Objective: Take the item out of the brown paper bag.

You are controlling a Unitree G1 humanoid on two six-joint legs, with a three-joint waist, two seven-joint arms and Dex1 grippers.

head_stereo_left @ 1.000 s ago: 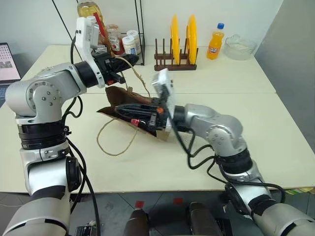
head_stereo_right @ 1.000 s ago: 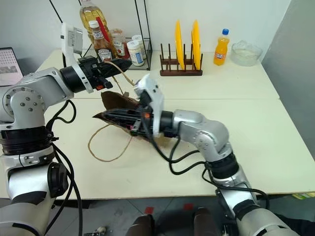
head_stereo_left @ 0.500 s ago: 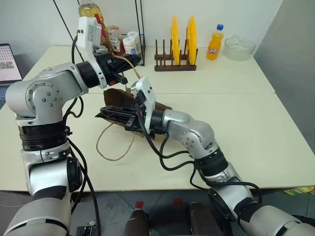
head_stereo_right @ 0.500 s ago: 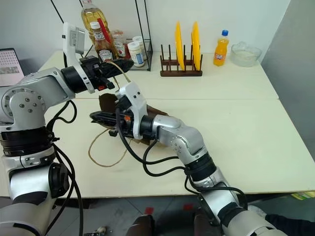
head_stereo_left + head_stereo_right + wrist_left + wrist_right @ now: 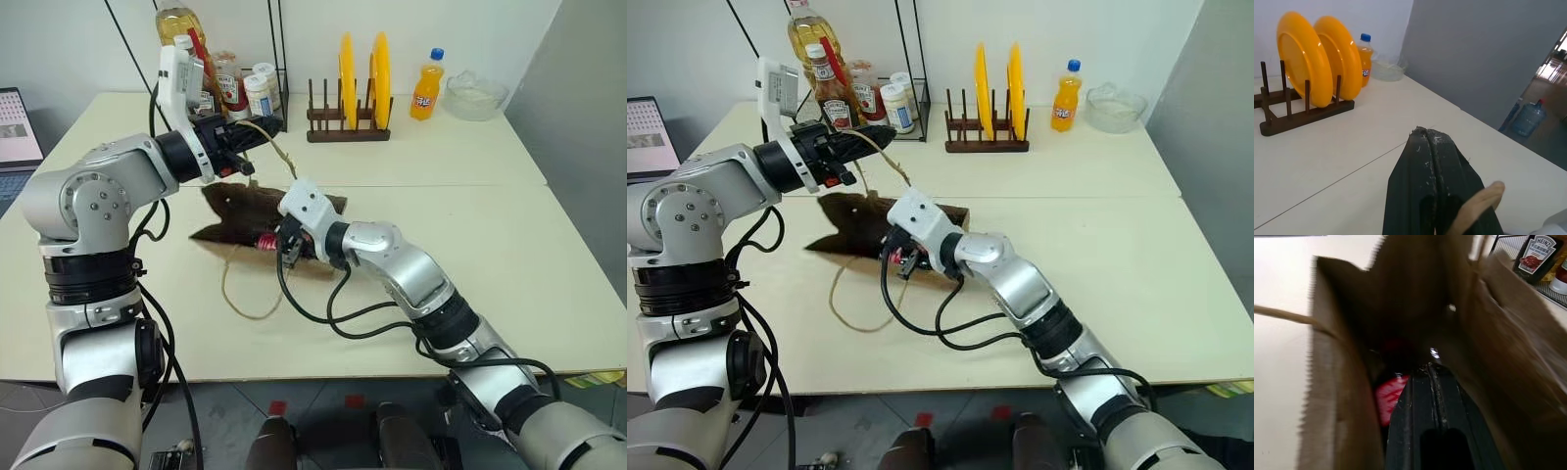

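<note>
The brown paper bag [image 5: 238, 208] stands on the cream table [image 5: 460, 235], mouth up. My left gripper [image 5: 266, 130] is held above it, shut on one tan cord handle [image 5: 285, 157]; the cord also crosses its fingers [image 5: 1430, 161] in the left wrist view. The other handle [image 5: 247, 294] loops loose on the table. My right gripper [image 5: 1430, 368] is shut and pushed into the bag's mouth, nothing between its fingers. Beside them inside the bag lies the item [image 5: 1387, 401], dark with a red label. A bit of its red [image 5: 263, 242] shows at the mouth.
At the back stand a wooden rack with two yellow plates [image 5: 361, 70], an orange drink bottle [image 5: 427, 84], a glass bowl [image 5: 477, 94] and a wire rack of sauce bottles [image 5: 233, 83]. A laptop [image 5: 16, 123] sits at the far left.
My right gripper has swung down and rolled, pointing into the bag's mouth. The bag has shifted and the loose cord loop has slid toward the right. The left gripper has held still.
</note>
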